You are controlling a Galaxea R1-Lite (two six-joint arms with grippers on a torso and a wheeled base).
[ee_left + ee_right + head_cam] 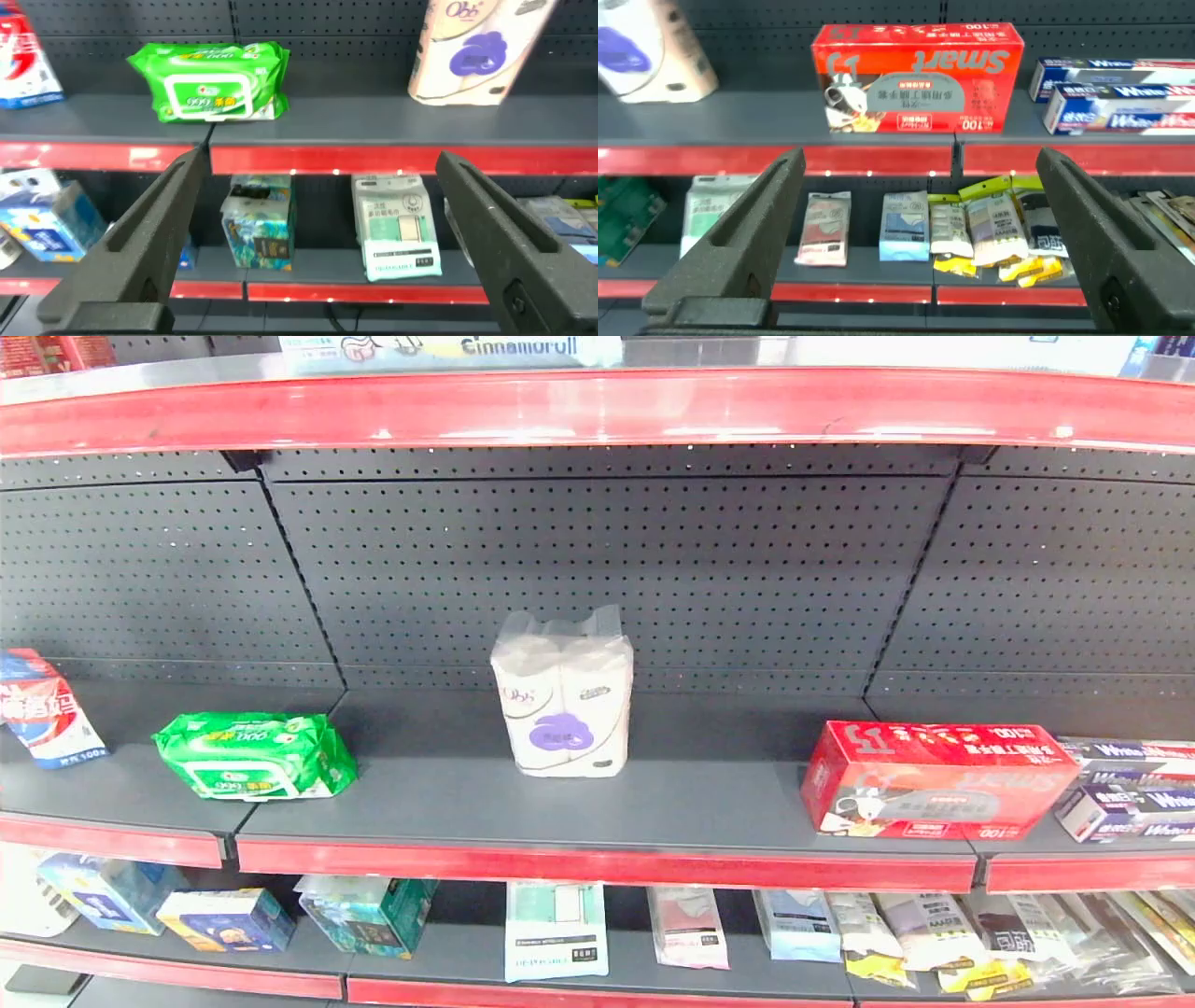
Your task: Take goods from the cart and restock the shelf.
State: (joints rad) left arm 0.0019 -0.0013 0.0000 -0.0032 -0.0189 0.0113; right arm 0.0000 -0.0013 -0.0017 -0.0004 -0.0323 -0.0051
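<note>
A white pack of toilet rolls (563, 700) with a purple mark stands upright in the middle of the grey shelf (448, 803). To its left lies a green wet-wipe pack (255, 755); to its right lies a red box (934, 777). My left gripper (322, 187) is open and empty, in front of the shelf edge, facing the green wet-wipe pack (209, 82) and the toilet rolls (475, 51). My right gripper (920, 187) is open and empty too, facing the red box (918, 77) from in front of the shelf.
A red-and-blue pouch (42, 709) stands at the shelf's far left; white-and-blue boxes (1125, 784) lie at its far right. The lower shelf (597, 961) holds several packets and boxes. A red-edged shelf (597, 406) hangs overhead. Bare shelf lies on both sides of the toilet rolls.
</note>
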